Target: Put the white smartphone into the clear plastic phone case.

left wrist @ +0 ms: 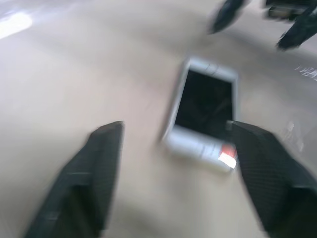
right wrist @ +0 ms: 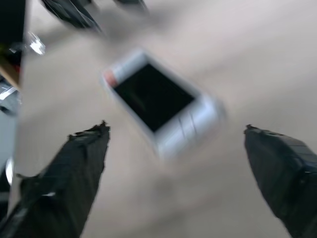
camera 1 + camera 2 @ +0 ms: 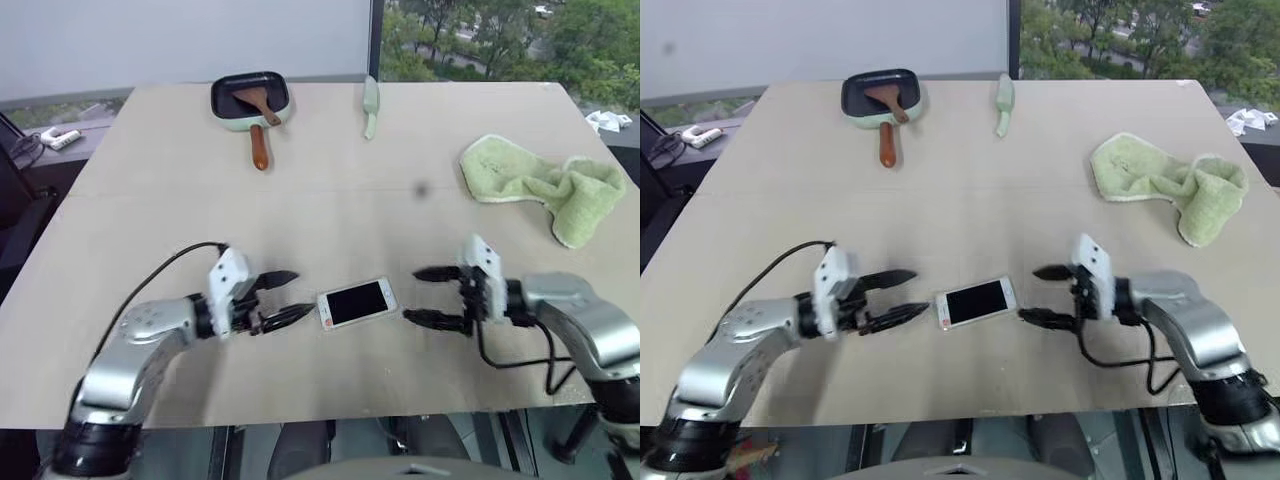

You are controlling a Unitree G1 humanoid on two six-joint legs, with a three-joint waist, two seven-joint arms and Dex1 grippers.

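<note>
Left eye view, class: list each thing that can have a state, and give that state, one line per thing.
White smartphone: flat on the table, screen up, dark, not held.
Left tool: open, beside the phone.
Right tool: open, beside the phone.
Green towel: crumpled.
Pan: upright, holding a wooden spatula.

No text, brand, number or sign can be read anywhere on the table (image 3: 330, 200). The phone (image 3: 356, 302), screen up and dark, carries a small red-orange sticker (image 1: 227, 154) on 1 white end, its face too blurred to show any lettering.
</note>
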